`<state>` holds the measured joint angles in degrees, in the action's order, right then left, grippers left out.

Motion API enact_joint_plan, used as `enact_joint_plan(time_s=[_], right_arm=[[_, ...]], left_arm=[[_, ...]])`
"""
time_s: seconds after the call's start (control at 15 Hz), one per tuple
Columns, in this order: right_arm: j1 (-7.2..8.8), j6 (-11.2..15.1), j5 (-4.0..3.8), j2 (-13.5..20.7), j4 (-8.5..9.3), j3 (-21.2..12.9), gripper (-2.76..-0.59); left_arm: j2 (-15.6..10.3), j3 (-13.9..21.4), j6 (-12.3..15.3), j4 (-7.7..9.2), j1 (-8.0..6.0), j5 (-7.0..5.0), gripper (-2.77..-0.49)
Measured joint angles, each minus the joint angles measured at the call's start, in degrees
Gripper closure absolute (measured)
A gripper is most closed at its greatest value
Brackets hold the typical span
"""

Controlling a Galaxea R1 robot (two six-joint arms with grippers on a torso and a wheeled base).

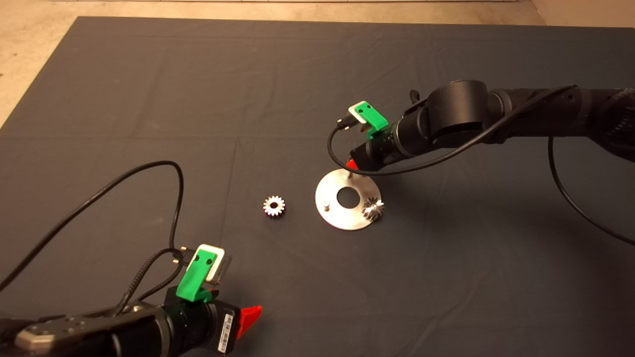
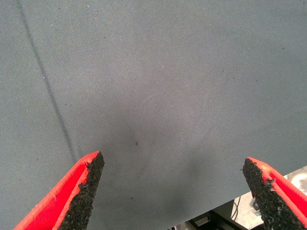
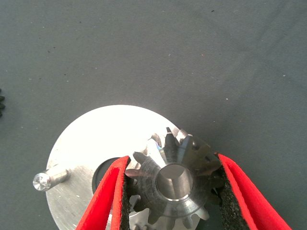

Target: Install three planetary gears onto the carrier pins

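Two right gripper [image 3: 172, 191] fingers pinch a planetary gear [image 3: 175, 184] over the plate [image 3: 91, 153]; left gripper [image 2: 172, 191] fingers spread.

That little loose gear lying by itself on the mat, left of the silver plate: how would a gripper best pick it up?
The loose gear lies flat, hole up, apart from the round plate. Probably best to come straight down from above and pinch its toothed rim on opposite sides, as the right gripper does with its own gear.
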<state>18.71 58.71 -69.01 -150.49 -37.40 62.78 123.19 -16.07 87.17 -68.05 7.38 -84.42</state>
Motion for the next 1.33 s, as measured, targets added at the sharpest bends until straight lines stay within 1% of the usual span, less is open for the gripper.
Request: enact_joint_plan(time_s=[0.07,0.13,0.2,0.27,0.33,0.4,0.53,0.73,0.87,1.33], right_arm=[[-0.02,0.0,-0.01,0.0,0.06,0.0,-1.01],[-0.02,-0.3,-0.01,0.0,0.09,0.0,-0.98],[-0.02,-0.5,-0.06,-0.1,0.09,0.0,-0.98],[0.0,-1.2,-0.18,-0.2,0.27,0.0,-0.99],[-0.02,-2.4,-0.22,-0.2,0.9,0.0,-0.97],[-0.02,-3.1,-0.3,-0.2,1.46,0.1,-0.99],[-0.01,-3.2,-0.38,-0.3,1.63,0.3,-0.99],[-0.02,-3.3,-0.72,-0.3,1.99,0.4,-0.98],[-0.02,-4.4,-0.85,-0.5,2.32,0.4,-0.98],[-0.14,-5.8,-0.85,-0.5,2.51,0.5,-0.97]], left_arm=[[0.0,0.0,0.0,0.02,-0.16,0.0,-2.06],[0.0,0.0,0.0,-0.02,-0.36,0.0,-2.06],[0.0,0.0,0.0,-0.02,-0.77,0.0,-2.06],[0.0,0.0,0.3,-0.06,-1.22,0.0,-2.06],[0.0,0.0,0.4,-0.13,-1.43,0.0,-2.06],[0.0,0.0,0.5,-0.17,-1.4,0.0,-2.06],[0.0,0.0,0.6,-0.2,-1.4,0.0,-2.06],[0.0,0.0,0.6,-0.22,-1.4,0.0,-2.06],[0.0,0.0,0.6,-0.22,-1.4,0.0,-2.06],[0.0,0.0,0.7,-0.22,-1.4,0.0,-2.06]])
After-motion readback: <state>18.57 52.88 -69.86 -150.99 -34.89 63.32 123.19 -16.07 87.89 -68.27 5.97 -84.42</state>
